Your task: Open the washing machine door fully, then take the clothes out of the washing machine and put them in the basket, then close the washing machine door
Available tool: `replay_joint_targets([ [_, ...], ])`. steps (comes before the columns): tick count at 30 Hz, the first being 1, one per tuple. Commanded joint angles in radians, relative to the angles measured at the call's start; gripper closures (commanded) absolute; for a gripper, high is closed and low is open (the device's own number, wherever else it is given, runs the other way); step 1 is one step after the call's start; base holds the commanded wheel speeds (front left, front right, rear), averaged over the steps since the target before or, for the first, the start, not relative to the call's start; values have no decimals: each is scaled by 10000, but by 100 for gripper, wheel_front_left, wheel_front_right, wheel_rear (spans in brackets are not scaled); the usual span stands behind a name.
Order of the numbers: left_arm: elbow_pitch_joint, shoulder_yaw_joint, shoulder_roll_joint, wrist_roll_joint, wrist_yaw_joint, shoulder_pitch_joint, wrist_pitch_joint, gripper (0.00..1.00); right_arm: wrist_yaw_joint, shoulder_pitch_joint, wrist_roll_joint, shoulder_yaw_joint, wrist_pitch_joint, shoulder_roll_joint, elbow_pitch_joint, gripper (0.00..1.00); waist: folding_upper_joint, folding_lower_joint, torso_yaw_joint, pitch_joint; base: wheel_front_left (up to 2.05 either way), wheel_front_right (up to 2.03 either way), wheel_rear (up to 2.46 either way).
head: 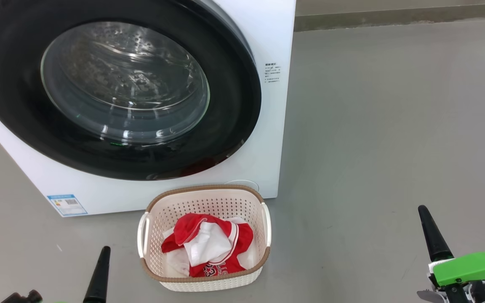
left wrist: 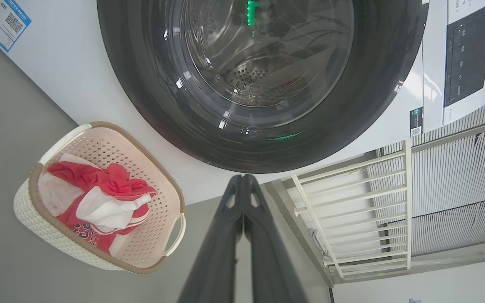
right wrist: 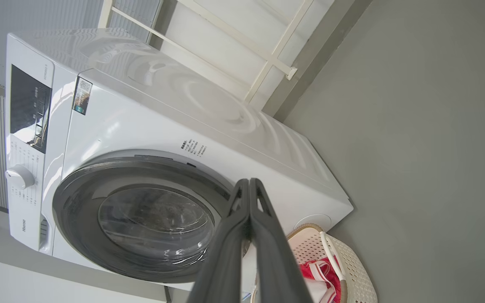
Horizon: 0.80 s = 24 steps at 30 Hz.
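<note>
The white washing machine fills the upper left of the head view, its black-rimmed round door closed flat against the front. Through the glass the drum looks bare. On the floor in front stands the cream basket holding the red and white clothes. My left gripper is shut, low at the left of the basket, empty. My right gripper is shut too, far to the right over bare floor. The left wrist view has the door, basket and clothes; the right wrist view shows the machine from the side.
Grey floor spreads to the right of the machine. A wall base runs along the far edge. A white rack stands beside the machine in the left wrist view. The control panel sits on the machine's upper front.
</note>
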<state>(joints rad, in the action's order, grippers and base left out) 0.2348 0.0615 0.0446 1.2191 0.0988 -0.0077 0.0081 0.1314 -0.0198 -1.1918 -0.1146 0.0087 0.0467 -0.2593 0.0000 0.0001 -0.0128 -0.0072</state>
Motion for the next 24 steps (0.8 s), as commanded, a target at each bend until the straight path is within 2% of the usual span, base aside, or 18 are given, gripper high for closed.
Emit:
replay_joint_targets([
  [1,-170,305,75,358,137,-474,122,100,-5,-523,-391,103,94,78,242,100,0,-1,8,6,0,0,0],
  [24,27,462,62,2863,266,-850,782,100,-7,-777,-3066,33,770,48,174,100,0,-1,93,74,0,0,0],
])
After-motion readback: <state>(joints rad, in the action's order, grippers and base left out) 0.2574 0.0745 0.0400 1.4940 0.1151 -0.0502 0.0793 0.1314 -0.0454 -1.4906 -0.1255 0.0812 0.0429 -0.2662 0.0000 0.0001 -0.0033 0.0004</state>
